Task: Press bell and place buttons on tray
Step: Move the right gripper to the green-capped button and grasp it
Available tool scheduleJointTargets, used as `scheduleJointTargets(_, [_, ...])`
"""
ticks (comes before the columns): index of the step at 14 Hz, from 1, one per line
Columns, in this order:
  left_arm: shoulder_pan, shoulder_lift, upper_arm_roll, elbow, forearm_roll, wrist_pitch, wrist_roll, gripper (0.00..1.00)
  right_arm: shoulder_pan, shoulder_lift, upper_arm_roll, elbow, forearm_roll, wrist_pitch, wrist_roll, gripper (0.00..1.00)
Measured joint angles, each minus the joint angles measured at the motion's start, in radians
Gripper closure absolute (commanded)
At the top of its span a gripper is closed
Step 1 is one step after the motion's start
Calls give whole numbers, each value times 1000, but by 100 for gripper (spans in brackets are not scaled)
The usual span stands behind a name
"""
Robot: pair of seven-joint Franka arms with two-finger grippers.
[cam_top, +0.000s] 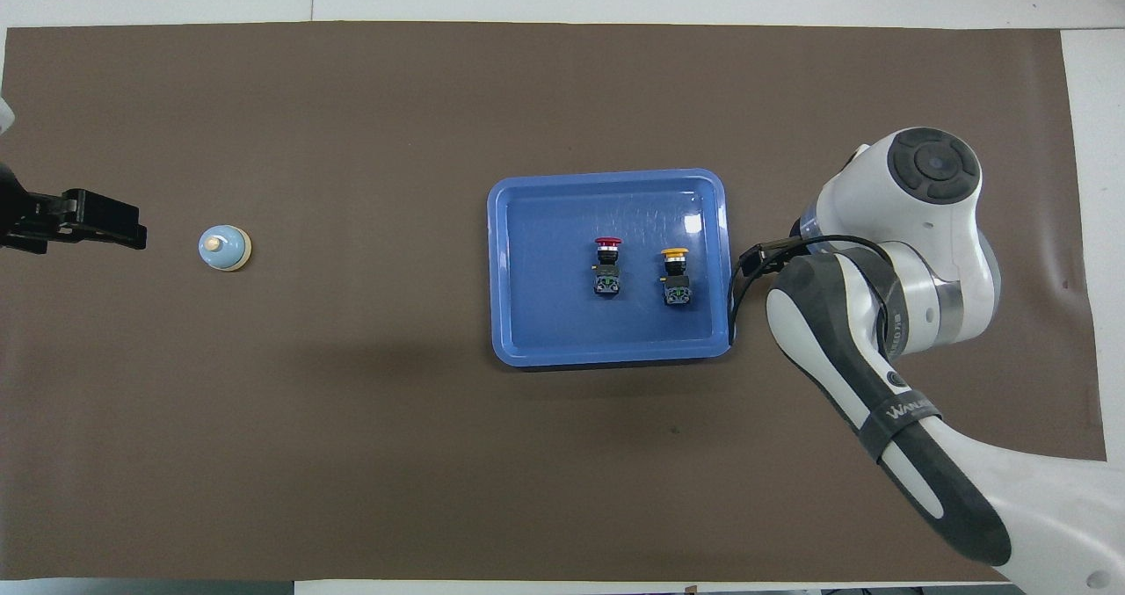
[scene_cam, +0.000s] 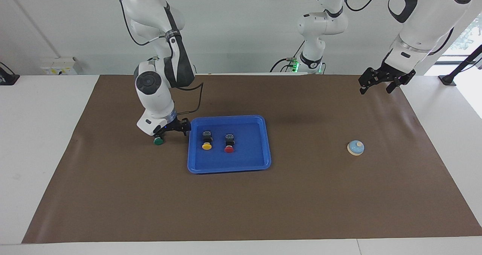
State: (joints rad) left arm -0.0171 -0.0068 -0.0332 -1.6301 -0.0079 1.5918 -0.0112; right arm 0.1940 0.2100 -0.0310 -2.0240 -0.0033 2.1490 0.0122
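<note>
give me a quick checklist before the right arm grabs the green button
1. Right gripper over green button: ok.
2. Right fingers open: ok.
3. Fingers on both sides of the button body: cannot tell, the arm hides it.
4. Free room in tray: ok, bare floor beside yellow button and red button.
5. Left gripper out of the way: ok, it waits over the mat at its own end.
6. Bell pressed: cannot tell.
</note>
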Motion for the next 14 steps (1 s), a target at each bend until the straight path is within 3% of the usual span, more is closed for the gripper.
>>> scheduleJointTargets(6, [0,0,0,0,0,0,0,0,-76,-44,0,-142,0,111,-190,0])
scheduleJointTargets(11, [0,-3,0,0,0,-5,0,0,-81,-61,4,-237,0,209,-214,0])
scheduleJointTargets(12, [0,-5,1,1,0,-4,-1,0,-81,-61,4,-252,0,224,-214,6])
scheduleJointTargets(14, [0,-12,1,3,0,-4,-2,0,-81,-62,4,-267,0,232,-214,37])
